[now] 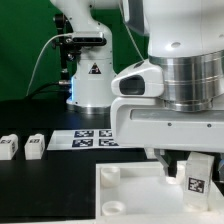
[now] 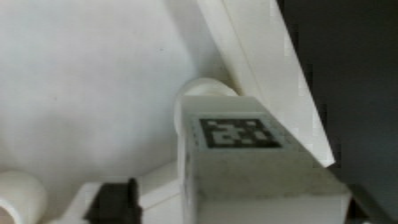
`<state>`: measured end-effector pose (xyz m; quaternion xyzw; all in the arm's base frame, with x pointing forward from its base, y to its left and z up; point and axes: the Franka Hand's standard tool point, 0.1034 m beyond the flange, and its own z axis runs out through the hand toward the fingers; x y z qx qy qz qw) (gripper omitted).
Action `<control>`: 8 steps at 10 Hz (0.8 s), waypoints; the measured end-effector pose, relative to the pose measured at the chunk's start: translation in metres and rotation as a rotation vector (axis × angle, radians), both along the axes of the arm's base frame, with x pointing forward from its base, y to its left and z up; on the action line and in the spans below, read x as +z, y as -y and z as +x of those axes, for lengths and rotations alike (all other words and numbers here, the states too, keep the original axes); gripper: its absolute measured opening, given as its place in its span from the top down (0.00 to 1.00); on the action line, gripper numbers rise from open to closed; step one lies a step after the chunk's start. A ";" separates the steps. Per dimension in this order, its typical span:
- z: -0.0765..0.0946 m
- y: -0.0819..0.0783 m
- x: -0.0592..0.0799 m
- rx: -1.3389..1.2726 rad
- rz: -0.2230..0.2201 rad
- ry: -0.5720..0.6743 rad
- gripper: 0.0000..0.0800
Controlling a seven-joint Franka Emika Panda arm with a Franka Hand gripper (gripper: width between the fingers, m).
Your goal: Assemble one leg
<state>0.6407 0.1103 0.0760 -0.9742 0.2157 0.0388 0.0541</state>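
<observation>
Working outward from the gripper (image 1: pixel 188 162): it stands mostly open and has hold of nothing yet, though one dark finger (image 2: pixel 121 200) sits just beside the leg (image 1: pixel 197 178). That leg stands upright straight beneath it, long axis vertical, on the panel (image 1: pixel 120 190), near edge, exterior view's right.

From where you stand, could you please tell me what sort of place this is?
Probably a robot lab test bench: a robot arm on a black table, a green backdrop behind it, and a marker board of printed tags lying flat.
</observation>
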 end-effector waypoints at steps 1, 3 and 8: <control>0.000 0.000 0.000 0.000 0.000 0.000 0.63; 0.000 0.000 0.000 0.000 0.000 0.000 0.64; -0.002 0.000 -0.001 -0.483 -0.022 -0.015 0.64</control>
